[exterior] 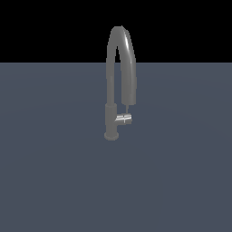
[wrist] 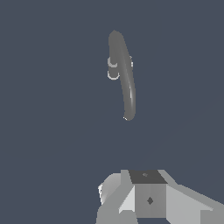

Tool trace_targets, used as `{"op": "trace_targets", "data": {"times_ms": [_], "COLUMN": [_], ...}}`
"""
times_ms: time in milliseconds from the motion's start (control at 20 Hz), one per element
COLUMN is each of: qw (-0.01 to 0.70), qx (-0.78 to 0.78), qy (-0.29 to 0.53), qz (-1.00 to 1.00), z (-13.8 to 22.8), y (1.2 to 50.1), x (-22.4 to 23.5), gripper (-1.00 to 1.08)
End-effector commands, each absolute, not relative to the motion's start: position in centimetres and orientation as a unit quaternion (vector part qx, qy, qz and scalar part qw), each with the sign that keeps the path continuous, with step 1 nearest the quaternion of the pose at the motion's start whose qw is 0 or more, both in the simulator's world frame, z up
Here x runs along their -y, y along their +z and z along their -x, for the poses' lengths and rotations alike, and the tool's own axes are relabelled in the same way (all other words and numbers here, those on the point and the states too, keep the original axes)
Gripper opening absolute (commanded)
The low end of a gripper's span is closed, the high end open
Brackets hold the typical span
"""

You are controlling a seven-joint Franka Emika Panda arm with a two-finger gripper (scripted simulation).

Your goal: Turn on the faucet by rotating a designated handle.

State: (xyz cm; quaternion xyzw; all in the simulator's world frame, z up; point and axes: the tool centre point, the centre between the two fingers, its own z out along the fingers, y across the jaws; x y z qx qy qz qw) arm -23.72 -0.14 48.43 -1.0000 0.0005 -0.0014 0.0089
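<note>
One faucet (exterior: 111, 86) stands alone on the flat grey-blue floor (exterior: 50, 181), near the middle of the exterior view. Its post rises from a small round base, and the spout arches over to the exterior view's right, ending just above the handle (exterior: 123, 119). That shiny silver stub juts from the lower post toward the exterior view's right. In the wrist view the gripper (wrist: 146, 199) hangs well apart from the faucet; its fingertips are out of frame, so I cannot tell whether it is open or closed.
</note>
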Motion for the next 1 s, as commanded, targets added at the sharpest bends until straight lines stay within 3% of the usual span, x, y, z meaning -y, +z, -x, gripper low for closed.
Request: {"op": "trace_targets", "data": {"times_ms": [0, 500, 950], "qw": [0.009, 0.022, 0.058], "qx": [0.0, -0.015, -0.052], "qy": [-0.001, 0.016, 0.062], "qz": [1.0, 1.0, 0.995], "z": [23.7, 22.4, 19.0], "y": [48.4, 48.2, 47.2], "x": [0.1, 0.1, 0.2], "gripper": [-1.0, -1.0, -1.0]}}
